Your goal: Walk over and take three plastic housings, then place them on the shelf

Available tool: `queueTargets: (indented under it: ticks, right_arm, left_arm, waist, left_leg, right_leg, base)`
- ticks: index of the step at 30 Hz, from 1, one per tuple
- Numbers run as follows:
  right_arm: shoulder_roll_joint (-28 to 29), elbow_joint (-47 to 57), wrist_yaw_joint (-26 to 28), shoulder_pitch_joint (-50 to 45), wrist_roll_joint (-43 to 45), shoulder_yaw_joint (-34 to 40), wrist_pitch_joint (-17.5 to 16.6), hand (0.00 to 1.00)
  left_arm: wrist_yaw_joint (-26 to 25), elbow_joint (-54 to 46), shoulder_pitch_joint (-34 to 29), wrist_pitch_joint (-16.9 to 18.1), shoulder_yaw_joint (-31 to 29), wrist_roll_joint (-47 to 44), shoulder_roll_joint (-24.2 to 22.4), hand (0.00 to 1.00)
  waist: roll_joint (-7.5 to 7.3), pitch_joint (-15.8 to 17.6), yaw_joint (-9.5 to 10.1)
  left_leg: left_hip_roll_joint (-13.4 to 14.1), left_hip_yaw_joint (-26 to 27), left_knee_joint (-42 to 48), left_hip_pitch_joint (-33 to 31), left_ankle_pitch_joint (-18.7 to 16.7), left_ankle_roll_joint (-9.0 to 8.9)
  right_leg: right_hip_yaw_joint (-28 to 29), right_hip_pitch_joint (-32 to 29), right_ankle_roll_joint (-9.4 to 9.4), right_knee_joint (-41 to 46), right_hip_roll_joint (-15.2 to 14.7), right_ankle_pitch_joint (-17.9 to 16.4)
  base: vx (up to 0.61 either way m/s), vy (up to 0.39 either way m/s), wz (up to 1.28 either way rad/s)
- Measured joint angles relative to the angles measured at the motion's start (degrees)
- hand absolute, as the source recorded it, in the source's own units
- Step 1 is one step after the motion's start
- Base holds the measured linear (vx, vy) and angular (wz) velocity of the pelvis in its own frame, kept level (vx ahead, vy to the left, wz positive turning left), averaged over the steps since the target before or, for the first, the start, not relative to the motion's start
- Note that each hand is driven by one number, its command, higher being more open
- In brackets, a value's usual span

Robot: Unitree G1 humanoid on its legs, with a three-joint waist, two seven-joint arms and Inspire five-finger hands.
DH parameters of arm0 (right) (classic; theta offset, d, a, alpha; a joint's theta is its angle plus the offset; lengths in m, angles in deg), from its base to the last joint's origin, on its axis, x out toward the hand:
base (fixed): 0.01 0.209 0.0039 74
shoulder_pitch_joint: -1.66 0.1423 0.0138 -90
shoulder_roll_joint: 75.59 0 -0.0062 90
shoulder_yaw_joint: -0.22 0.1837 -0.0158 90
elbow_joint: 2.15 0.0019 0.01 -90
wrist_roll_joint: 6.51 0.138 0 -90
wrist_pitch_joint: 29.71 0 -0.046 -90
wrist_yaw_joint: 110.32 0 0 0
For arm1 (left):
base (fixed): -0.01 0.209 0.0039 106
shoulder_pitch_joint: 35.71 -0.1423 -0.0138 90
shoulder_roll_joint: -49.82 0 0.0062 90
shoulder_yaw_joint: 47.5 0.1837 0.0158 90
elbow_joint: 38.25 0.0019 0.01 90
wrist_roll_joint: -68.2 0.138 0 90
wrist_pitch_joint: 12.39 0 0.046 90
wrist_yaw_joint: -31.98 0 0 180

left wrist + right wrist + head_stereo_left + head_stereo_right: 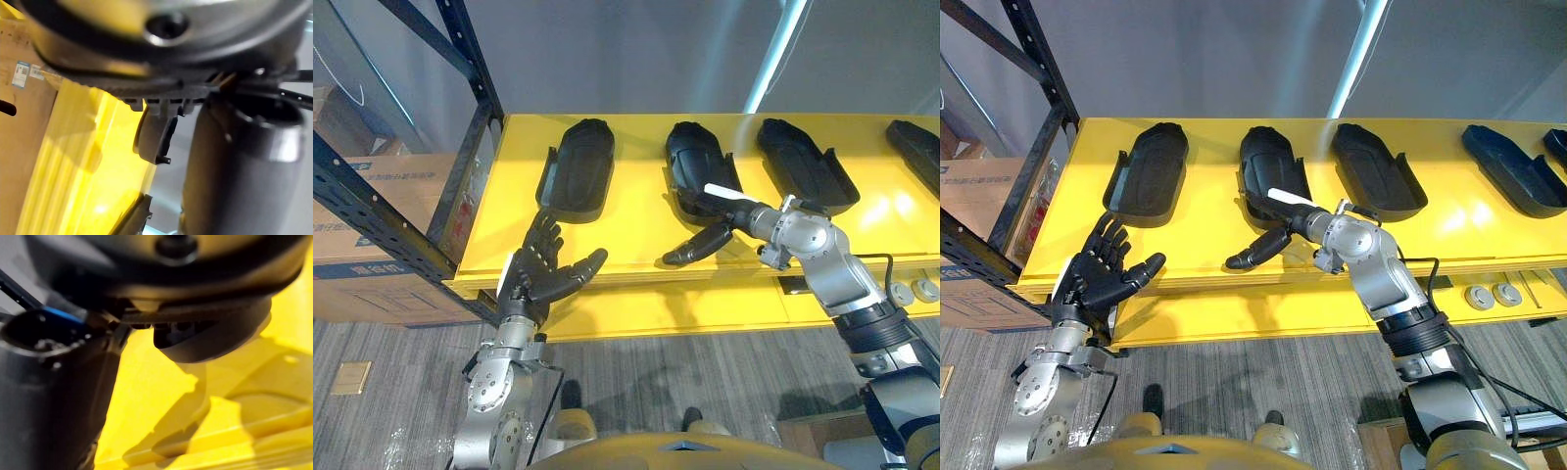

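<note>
At the near end of the second housing from the left sits the right hand - its dark fingers lie across the housing's near edge, while the dark thumb reaches out straight and low over the yellow surface, away from the part. From where I stand that looks like a loose, open hand and not a clamp; I see nothing pinched between thumb and fingers. The housing itself rests flat on the yellow shelf, hollow side up.

On either side lie its neighbours: a left housing near the rack end and a third housing just to the right, all three in a row and apart from one another. Further right a fourth housing runs off the edge of sight. The left hand hovers at the shelf's front lip, below the left housing, fingers spread and palm bare, touching nothing.

My guess is the job is still under way - three housings lie on the shelf within reach and neither hand carries one. What seems next is for the right hand to grasp and lift the middle part. Beyond the shelf stand the dark rack upright and cardboard boxes.
</note>
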Motion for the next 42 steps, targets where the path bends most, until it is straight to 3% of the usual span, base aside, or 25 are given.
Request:
queueTargets:
  ticks: [4, 14, 20, 23, 27, 30, 34, 37, 42]
  right_arm:
    - [-0.73, 0.14, -1.21, -1.03, 0.01, -0.13, -0.18, 1.0]
    - [-0.86, 0.12, -10.0, -2.2, -0.2, -0.65, -1.82, 1.0]
    - [-0.13, 0.75, -28.23, -2.11, -2.52, 1.97, -10.19, 1.0]
    - [1.59, 3.88, -33.83, -2.11, -2.47, 3.53, -12.55, 1.0]
    - [3.63, 8.32, -37.04, -2.14, -0.86, 3.59, -15.15, 1.0]
    - [7.92, 9.97, -37.83, -2.2, 4.78, 3.56, -15.12, 1.0]
    - [13.2, 6.83, -37.11, -0.55, 17.89, 2.98, -10.91, 1.0]
    - [17.66, -6.46, -37.19, 5.31, 23.06, 2.43, -8.27, 1.0]
    - [19.34, -15.75, -35.78, 10.84, 25.2, 1.53, -8.33, 1.0]
  left_arm:
    - [0.0, 0.01, -0.04, 0.0, 0.07, 0.0, 0.25, 1.0]
    - [-0.03, 0.08, -0.18, 0.03, 0.24, 0.0, 0.71, 1.0]
    - [-0.23, 0.12, -0.83, 0.32, 1.04, -0.02, 0.71, 1.0]
    - [-0.37, 0.11, -1.69, 0.63, 1.8, -0.06, 0.72, 1.0]
    - [-0.4, 0.12, -1.94, 0.63, 2.44, -0.13, 0.78, 1.0]
    - [-0.4, 0.13, -1.89, 0.65, 2.96, -0.13, 1.18, 1.0]
    - [-0.76, 0.18, -1.76, 0.65, 3.84, -0.12, 1.13, 1.0]
    - [-1.6, 0.22, -1.6, 0.61, 5.28, -0.11, 1.0, 1.0]
    - [-1.8, 0.22, -1.63, 0.52, 7.1, -0.1, 0.12, 1.0]
  waist:
    - [-0.77, -0.48, 0.12]
    - [-0.49, -0.64, 0.03]
    - [0.18, -1.03, 0.08]
    - [0.75, -1.37, -0.01]
    - [1.12, -1.58, -0.04]
    - [1.14, -1.59, -0.03]
    - [1.25, -1.65, 0.14]
    - [1.81, -1.73, 0.79]
    - [3.6, -1.48, 2.28]
  left_leg:
    - [0.0, 0.0, 0.01, 0.0, 0.01, 0.01]
    - [0.0, 0.1, 0.0, -0.08, 0.05, 0.04]
    - [0.04, 0.03, -0.01, -0.21, 0.05, 0.04]
    - [0.09, 0.03, 0.0, -0.32, 0.05, 0.03]
    - [0.25, -0.06, 0.0, -0.36, 0.05, 0.0]
    - [0.22, -0.19, -0.01, -0.41, 0.07, 0.0]
    - [0.21, -0.97, -0.01, -0.66, 0.32, -0.02]
    - [0.17, -1.87, 0.0, -0.72, 0.64, -0.03]
    - [0.11, -4.89, 0.01, -2.0, 1.18, -0.36]
  right_leg:
    - [0.0, 0.03, 0.01, -0.04, 0.0, 0.02]
    - [0.08, 0.28, 0.03, -0.97, 0.1, 0.72]
    - [0.06, 0.23, 0.05, -1.02, 0.18, 0.73]
    - [0.05, 0.14, 0.05, -1.09, 0.24, 0.74]
    - [-0.04, 0.16, 0.04, -1.16, 0.4, 0.74]
    - [-0.18, 0.2, 0.04, -1.11, 0.37, 0.74]
    - [-0.88, 0.32, -0.03, -0.96, 0.38, 0.7]
    - [-1.71, 0.88, -0.1, -0.9, 0.41, 0.66]
    - [-4.63, 1.41, -0.58, -0.9, 0.66, 0.33]
  base:
    - [0.0, 0.0, 0.0]
    - [0.0, -0.001, 0.0]
    - [0.0, 0.0, 0.0]
    - [0.0, 0.0, 0.0]
    - [0.0, 0.0, 0.0]
    - [0.0, 0.0, 0.01]
    - [0.0, -0.001, 0.09]
    - [-0.03, -0.008, 0.12]
    - [-0.05, -0.024, 0.3]
